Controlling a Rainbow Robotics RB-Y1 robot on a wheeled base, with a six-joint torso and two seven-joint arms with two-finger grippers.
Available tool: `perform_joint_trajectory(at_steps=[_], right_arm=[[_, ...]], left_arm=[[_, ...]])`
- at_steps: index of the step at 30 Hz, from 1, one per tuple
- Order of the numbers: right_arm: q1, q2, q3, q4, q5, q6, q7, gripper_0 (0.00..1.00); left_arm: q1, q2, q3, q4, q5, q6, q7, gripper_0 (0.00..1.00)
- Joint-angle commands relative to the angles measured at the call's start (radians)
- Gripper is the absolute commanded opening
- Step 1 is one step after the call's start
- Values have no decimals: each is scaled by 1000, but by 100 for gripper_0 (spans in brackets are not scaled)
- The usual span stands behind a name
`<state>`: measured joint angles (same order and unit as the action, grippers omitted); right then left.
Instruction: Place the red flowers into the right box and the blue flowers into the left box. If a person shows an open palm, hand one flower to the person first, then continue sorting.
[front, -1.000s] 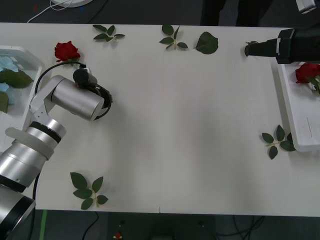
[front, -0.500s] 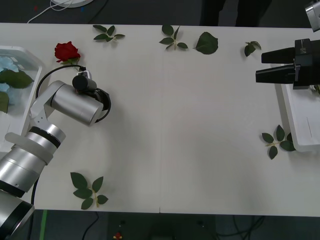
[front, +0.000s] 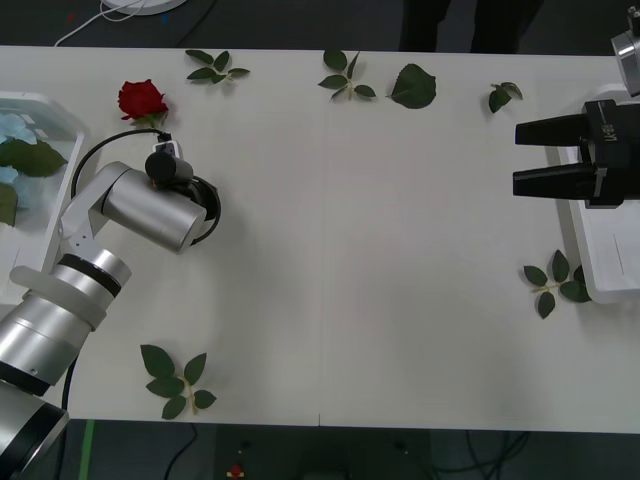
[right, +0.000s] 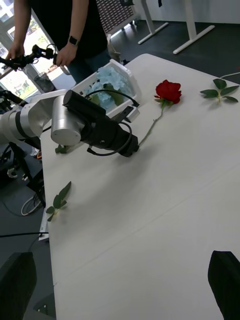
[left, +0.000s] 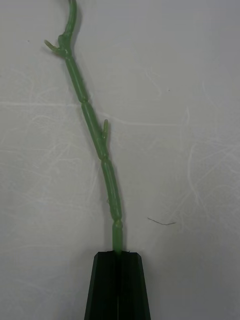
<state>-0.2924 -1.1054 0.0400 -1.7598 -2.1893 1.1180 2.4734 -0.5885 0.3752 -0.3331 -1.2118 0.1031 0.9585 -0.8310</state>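
Front view: the right claw (front: 518, 157), jaws spread and empty, hovers at 3 o'clock beside the right box (front: 600, 255), having swung back from that box's far end within the last second; the rose seen there earlier is now hidden behind the arm. The left claw (left: 119, 252), pressed together on the stem of a red flower (front: 141, 99), holds it low over the counter (front: 380, 250) at 10 o'clock; the bloom has shifted slightly farther away. Blue flowers (front: 15, 130) lie in the left box (front: 55, 105). Judged: one rose delivered, this one next to cross rightward.
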Motion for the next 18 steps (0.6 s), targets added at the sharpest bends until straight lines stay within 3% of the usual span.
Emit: perform_joint_trajectory(at_steps=[1,10,18], right_arm=[[7,-22,-8,-30,-29,3,32,100],[10,-22,-8,-32,-29,3,35,100],[18,-22,-6,-32,-29,3,41,100]], left_arm=[[32,-6,-15,-9,-14,-9,0,0],[-10,5,-12,-12,-10,48,-5,0],[-68,53,16,-176,92,368,-30,0]])
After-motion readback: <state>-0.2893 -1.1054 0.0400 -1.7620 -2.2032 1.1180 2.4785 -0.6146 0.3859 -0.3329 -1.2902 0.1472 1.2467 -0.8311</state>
